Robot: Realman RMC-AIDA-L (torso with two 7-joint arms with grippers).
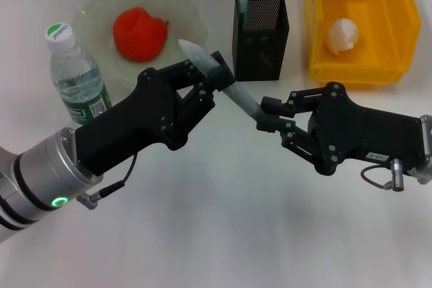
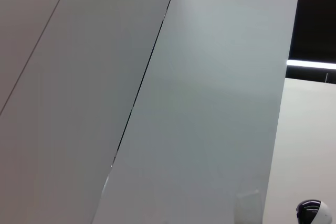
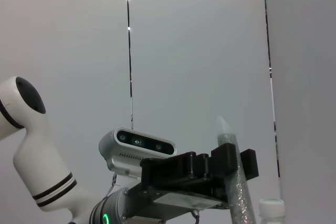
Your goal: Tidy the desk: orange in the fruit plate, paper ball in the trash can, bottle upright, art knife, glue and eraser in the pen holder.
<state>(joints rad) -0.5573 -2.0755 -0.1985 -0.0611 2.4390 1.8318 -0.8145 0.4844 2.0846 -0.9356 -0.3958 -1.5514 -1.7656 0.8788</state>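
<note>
Item in hand: glue stick (image 1: 223,79), a pale translucent tube, clamped across its middle by my left pincer (image 1: 210,75) above the surface (image 1: 223,234), tilted. My right pincer (image 1: 264,115) meets the tube's lower end, its jaws narrow on it or just about to close; I cannot tell which. Step: hand-over of the glue, as I judge it. Pen holder (image 1: 262,32): upright, one pen-like item already inside. Orange (image 1: 138,33) in fruit plate (image 1: 94,18); paper ball (image 1: 344,35) in yellow trash can (image 1: 398,25); bottle (image 1: 74,75) upright. Next: left grip secures, right releases, tube goes holder-ward.
</note>
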